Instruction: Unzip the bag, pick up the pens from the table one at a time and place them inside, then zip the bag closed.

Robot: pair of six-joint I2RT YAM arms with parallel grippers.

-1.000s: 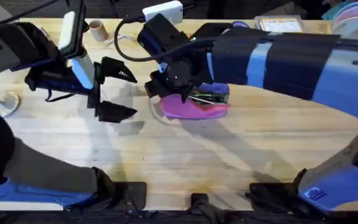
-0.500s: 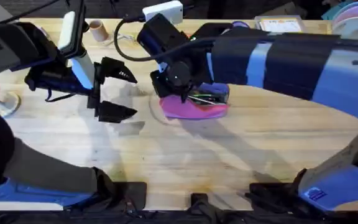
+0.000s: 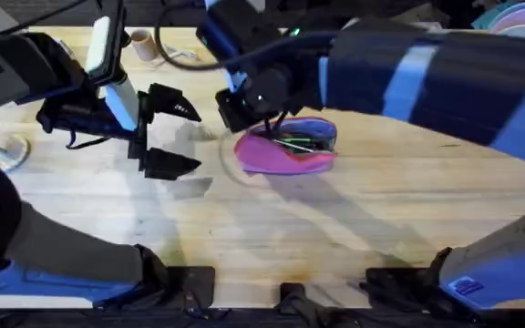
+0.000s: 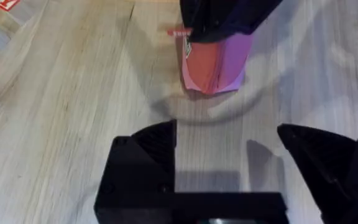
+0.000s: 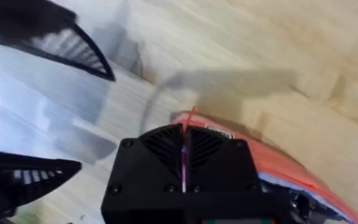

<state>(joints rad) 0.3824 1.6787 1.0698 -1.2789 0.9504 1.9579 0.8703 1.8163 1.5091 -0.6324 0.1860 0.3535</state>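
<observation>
Soft, floppy bag [image 3: 285, 153]: best gripped by its zipper tab, where right gripper [image 5: 184, 152] pinches; left gripper [image 4: 229, 146] gapes wide.

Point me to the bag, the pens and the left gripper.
bag [image 3: 281, 157], overhead view, on the pink fabric side.
pens [image 3: 301, 141], overhead view, on the shafts lying in the open mouth.
left gripper [image 3: 173, 134], overhead view, midway between its open fingertips.
</observation>
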